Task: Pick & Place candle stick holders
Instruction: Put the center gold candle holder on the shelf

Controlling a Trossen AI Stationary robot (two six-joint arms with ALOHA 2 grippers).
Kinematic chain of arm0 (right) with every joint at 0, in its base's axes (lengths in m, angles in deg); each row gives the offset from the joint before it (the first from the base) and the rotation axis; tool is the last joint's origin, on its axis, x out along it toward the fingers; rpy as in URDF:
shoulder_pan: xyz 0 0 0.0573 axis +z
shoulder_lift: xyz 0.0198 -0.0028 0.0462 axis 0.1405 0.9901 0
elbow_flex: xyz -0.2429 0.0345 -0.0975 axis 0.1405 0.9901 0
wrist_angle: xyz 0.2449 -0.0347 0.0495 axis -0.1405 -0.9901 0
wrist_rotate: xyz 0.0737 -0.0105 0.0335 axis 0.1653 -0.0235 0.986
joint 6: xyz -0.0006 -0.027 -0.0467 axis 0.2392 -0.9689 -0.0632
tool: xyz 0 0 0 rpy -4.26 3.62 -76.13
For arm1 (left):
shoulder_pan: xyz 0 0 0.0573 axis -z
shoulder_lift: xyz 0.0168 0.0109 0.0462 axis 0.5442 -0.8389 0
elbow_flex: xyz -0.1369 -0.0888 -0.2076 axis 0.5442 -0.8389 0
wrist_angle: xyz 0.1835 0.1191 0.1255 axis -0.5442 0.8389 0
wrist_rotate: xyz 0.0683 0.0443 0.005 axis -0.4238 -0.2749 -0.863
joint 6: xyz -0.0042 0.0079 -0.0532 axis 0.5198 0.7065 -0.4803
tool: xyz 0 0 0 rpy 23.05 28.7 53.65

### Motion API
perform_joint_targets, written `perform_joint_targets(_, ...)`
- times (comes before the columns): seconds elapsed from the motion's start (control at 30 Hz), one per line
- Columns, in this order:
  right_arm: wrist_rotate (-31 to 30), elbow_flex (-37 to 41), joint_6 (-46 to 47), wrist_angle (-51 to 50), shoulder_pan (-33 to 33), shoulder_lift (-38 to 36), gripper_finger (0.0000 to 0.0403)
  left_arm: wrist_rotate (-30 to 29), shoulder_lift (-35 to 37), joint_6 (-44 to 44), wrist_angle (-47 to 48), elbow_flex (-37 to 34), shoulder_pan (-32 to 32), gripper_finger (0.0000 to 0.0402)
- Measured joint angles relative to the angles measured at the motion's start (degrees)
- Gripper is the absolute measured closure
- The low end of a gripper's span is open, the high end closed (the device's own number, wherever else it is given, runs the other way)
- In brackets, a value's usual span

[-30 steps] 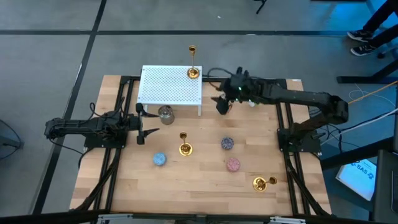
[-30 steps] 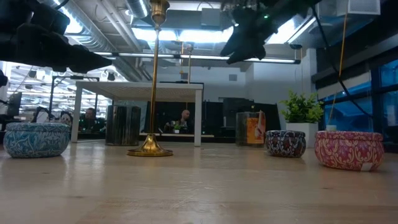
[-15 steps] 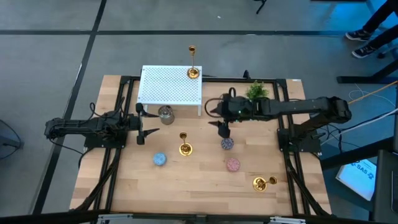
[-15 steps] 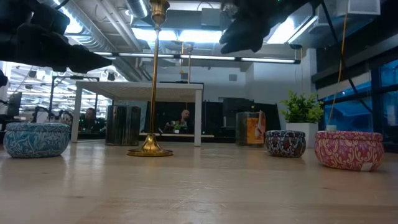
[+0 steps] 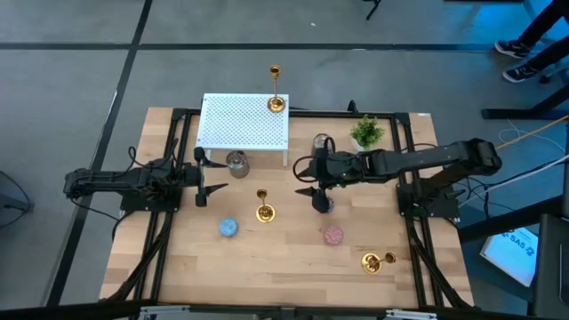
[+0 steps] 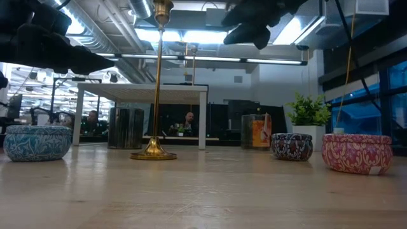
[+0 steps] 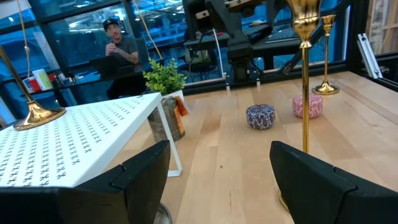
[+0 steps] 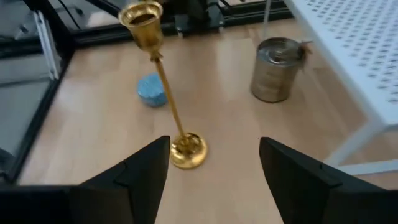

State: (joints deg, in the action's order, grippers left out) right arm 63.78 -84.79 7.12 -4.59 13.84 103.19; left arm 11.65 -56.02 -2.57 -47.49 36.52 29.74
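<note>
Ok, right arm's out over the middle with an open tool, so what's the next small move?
Probably carry the right tool on toward the gold candlestick mid-table: it is open and empty, and the wrist view shows that candlestick upright ahead, between its fingers.

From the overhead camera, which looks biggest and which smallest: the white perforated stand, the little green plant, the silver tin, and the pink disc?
In the high view, largest to smallest:
1. white perforated stand, by far
2. green plant
3. silver tin
4. pink disc
</note>
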Motion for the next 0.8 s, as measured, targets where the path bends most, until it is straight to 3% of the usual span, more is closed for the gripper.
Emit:
perform_joint_targets(0.17,0.2,0.0,0.7,3.5,1.2,3.3,0.0151,0.0,0.0,0.0,0.0,0.0,0.0,0.0127)
perform_joint_targets(0.8,0.6,0.0,-5.3,33.3,1.8,21.1,0.0152,0.0,0.0,0.0,0.0,0.0,0.0,0.0127)
